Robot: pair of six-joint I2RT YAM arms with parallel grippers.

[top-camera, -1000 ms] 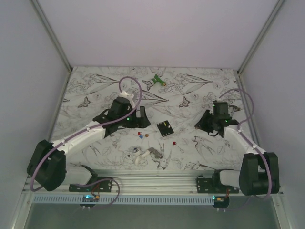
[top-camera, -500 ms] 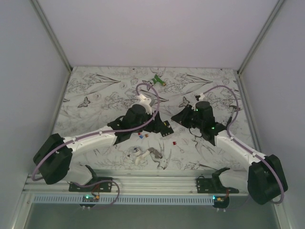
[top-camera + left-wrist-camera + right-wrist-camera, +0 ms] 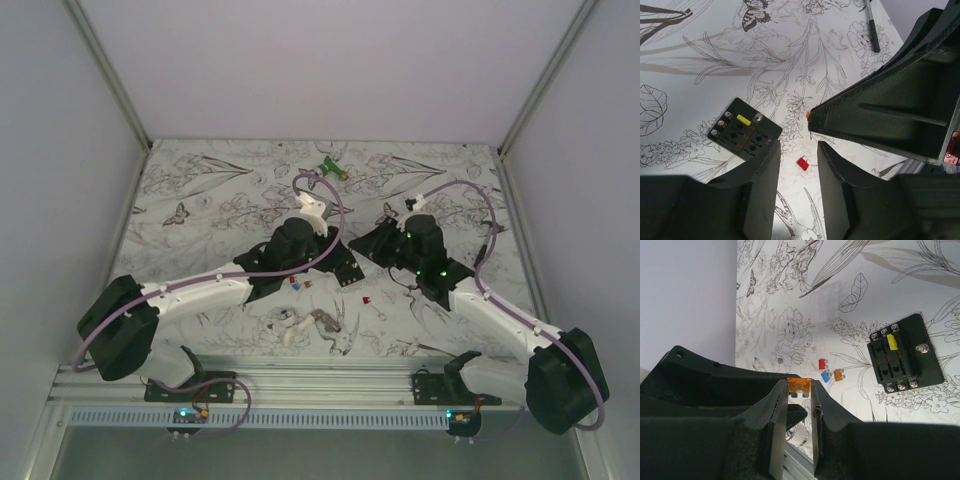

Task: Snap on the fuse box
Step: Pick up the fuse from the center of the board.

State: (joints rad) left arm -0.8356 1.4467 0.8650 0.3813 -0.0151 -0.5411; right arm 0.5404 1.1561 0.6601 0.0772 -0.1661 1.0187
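Left arm nearer, fuse box holds fuse

Both arms swung inward. Left gripper moved from well left of the fuse box to its edge. Right gripper, carrying orange fuse, came in from the right, now close beside.

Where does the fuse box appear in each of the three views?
Top external: the fuse box, middle of the picture, partly hidden.
Left wrist: left of centre.
Right wrist: right side, mid-height.
Shared landmark: the yellow fuse in it, clear in both wrist views.
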